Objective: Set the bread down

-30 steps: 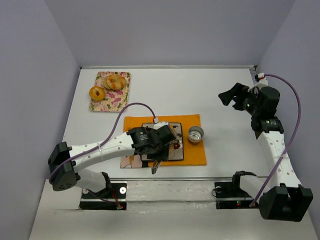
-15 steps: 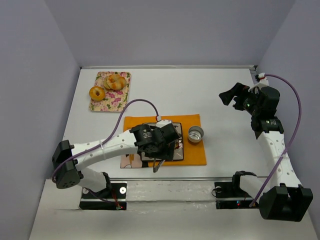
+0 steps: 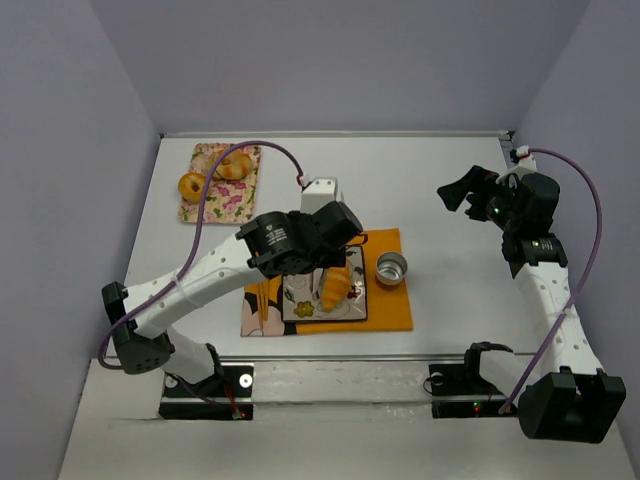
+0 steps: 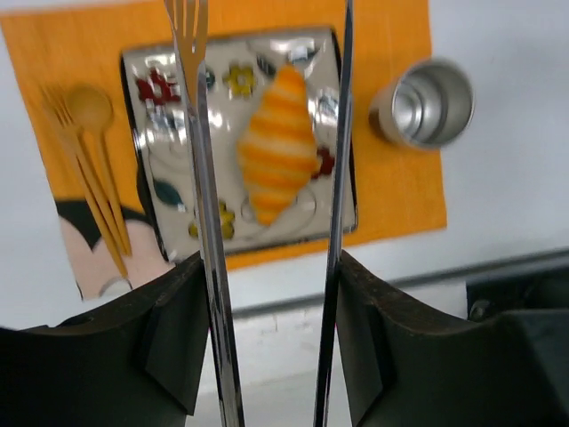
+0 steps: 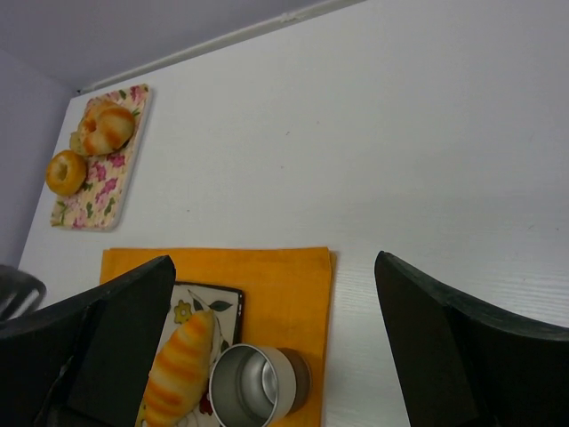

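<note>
The bread (image 3: 333, 288) is a golden-orange striped roll lying on the square flowered plate (image 3: 300, 310). It also shows in the left wrist view (image 4: 277, 147) and the right wrist view (image 5: 178, 369). My left gripper (image 3: 325, 262) hangs above the plate, its fingers pressed on a pair of metal tongs (image 4: 206, 178). The tong arms stand apart, one on each side of the bread, above it and not touching it. My right gripper (image 3: 460, 195) is open and empty, raised over the table's right side.
The plate sits on an orange placemat (image 3: 385, 305) beside a metal cup (image 3: 391, 268). A wooden spoon and fork (image 4: 89, 160) lie left of the plate. A flowered tray (image 3: 222, 180) with round buns stands at the back left.
My left gripper rose and drew back from low over the plate. The tongs spread, and the bread now lies free on the plate. The right arm has not moved.
</note>
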Robot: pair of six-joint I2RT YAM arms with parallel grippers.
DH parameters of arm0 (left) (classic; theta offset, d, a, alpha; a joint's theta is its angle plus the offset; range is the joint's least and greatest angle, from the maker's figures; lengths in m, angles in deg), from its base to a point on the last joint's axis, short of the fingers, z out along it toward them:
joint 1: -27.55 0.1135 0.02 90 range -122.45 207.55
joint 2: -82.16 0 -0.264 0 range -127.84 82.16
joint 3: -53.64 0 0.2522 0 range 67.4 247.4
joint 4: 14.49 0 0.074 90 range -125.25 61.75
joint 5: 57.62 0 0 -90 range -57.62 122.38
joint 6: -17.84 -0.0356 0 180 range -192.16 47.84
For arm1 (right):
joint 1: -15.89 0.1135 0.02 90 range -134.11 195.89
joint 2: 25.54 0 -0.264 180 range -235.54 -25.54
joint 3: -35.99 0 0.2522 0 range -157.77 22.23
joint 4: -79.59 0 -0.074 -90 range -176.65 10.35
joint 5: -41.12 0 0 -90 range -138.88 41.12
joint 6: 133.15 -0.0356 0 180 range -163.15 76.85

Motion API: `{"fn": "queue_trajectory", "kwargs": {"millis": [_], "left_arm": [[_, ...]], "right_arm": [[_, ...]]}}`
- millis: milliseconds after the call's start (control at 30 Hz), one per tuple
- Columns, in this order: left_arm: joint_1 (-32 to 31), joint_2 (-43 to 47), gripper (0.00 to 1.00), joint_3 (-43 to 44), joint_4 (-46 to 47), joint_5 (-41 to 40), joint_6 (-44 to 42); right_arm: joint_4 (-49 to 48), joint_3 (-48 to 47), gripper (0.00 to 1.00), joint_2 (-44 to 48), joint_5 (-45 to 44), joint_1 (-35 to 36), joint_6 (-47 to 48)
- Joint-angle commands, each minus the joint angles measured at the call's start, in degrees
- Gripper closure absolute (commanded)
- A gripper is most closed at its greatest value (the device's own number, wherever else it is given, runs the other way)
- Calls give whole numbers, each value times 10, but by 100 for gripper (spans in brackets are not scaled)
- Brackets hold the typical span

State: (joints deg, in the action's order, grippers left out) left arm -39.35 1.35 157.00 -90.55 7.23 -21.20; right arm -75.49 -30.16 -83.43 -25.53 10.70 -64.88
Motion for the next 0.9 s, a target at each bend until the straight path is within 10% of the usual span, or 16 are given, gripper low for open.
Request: {"fn": "queue_trajectory", "kwargs": {"millis": [0,200,500,867], "left_arm": [[77,-62,38,61,161,-132,-148],[255,-188,40,145,351,-4,-334],[326,-476,41,402,286,-14,-434],[403,-502,34,278,375,54,-460]], "right_arm": [[-7,-10,0,1,-1,0,8],[-6,-5,0,26,-44,0,8],[7,-7,0,22,-81,0,2],[11,-9,0,-3,-102,0,5]]}}
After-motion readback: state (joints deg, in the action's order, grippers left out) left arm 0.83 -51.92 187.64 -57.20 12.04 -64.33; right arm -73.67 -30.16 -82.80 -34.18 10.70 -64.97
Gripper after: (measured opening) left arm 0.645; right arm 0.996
